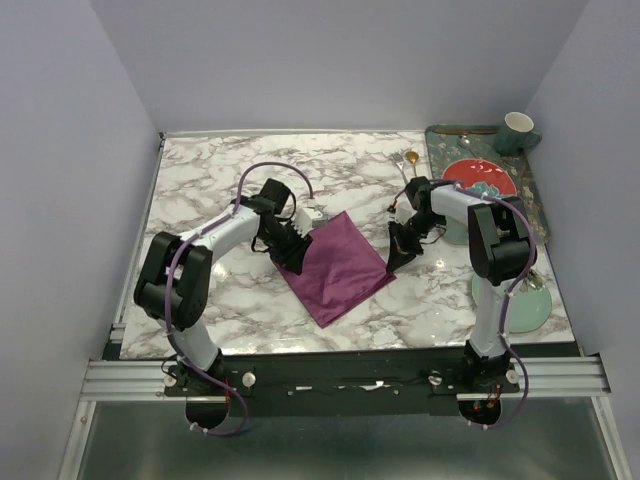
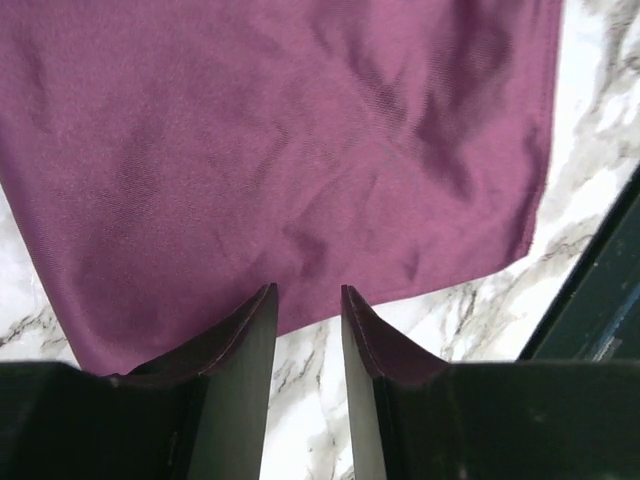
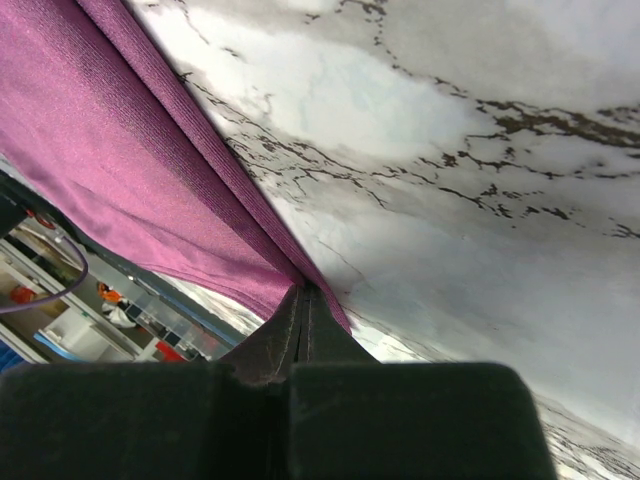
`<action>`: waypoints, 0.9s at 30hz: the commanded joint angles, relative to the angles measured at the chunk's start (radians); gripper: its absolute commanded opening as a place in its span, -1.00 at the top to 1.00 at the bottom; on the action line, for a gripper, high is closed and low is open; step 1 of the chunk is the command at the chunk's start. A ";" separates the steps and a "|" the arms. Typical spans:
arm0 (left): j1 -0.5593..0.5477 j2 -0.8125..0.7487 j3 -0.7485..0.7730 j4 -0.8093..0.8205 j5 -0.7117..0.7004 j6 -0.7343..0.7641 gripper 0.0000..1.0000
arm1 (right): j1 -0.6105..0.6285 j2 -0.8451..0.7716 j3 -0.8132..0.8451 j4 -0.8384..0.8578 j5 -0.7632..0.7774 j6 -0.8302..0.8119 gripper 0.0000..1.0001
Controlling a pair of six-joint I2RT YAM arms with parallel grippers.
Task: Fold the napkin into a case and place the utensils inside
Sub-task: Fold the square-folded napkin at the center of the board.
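left fingers point(image 2: 238, 345) slightly parted over napkin point(image 2: 280, 150) edge, right fingers point(image 3: 268, 348) pinching its edge

both arms rise from their bases, fold at the elbow and reach inward toward each other. the left arm point(image 1: 215, 235) bends its wrist down, and the left gripper point(image 1: 292, 248) points low toward the middle; in its wrist view the two fingers point(image 2: 245, 340) stand apart with a clear gap between the tips. the right arm point(image 1: 480, 215) doubles back over its base, its right gripper point(image 1: 400, 255) angled down, jaws pressed tight together, pinching the napkin point(image 3: 130, 160) edge
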 commanded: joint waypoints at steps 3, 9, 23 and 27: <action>-0.001 0.123 0.077 0.016 -0.133 -0.010 0.24 | 0.004 0.019 -0.063 0.044 0.032 -0.009 0.99; -0.001 0.249 0.166 -0.030 -0.202 0.030 0.34 | 0.007 0.005 -0.120 0.064 -0.045 0.006 0.99; -0.001 0.188 0.300 -0.095 -0.100 0.141 0.10 | 0.015 -0.146 -0.098 -0.044 -0.105 -0.006 0.00; -0.001 0.029 0.321 -0.077 -0.070 0.099 -0.17 | 0.006 -0.194 -0.002 -0.148 -0.080 -0.063 -0.02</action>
